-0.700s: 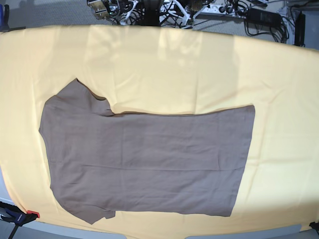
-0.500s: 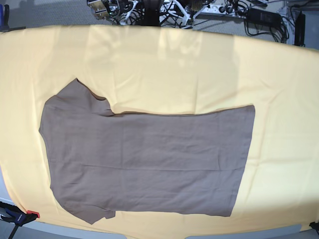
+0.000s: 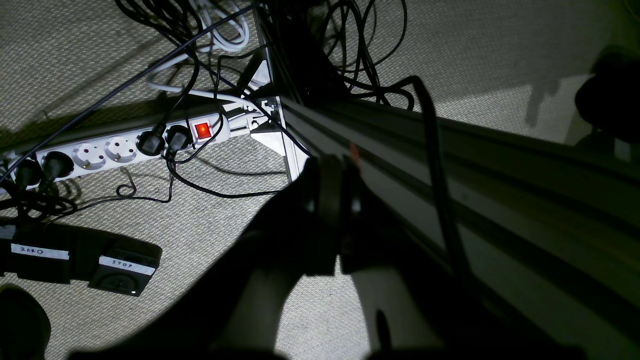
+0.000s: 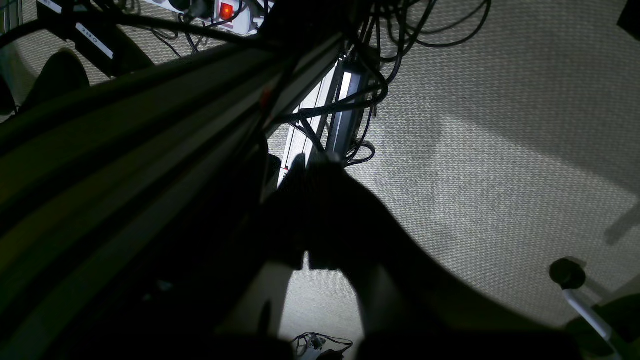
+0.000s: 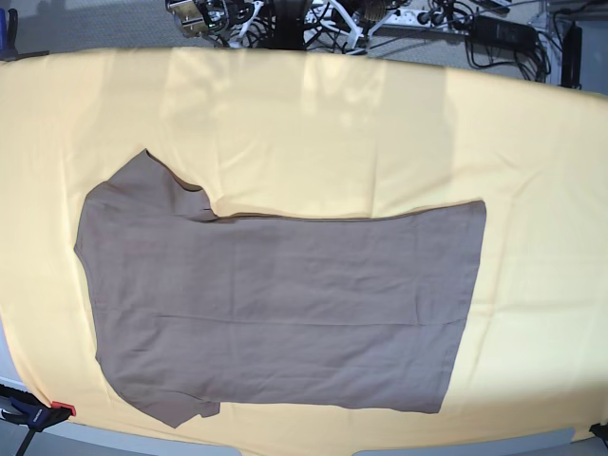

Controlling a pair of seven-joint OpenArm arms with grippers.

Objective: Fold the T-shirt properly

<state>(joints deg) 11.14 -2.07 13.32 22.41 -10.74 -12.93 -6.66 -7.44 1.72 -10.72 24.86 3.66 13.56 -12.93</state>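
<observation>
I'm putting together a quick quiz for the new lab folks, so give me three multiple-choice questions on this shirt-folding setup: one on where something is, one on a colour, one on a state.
1. Where does the T-shirt lie?
A. On the yellow cloth
B. On the carpet
C. Over a chair

2. What colour is the lit switch on the power strip?
A. Green
B. Blue
C. Red

3. How does the left gripper stand?
A. Shut on the shirt
B. Shut, holding nothing
C. Wide open

Answers:
1 A: the base view shows the shirt spread flat on the yellow cloth.
2 C: the switch glows red in the left wrist view.
3 B: its fingers meet above the carpet, far from the shirt.
</observation>
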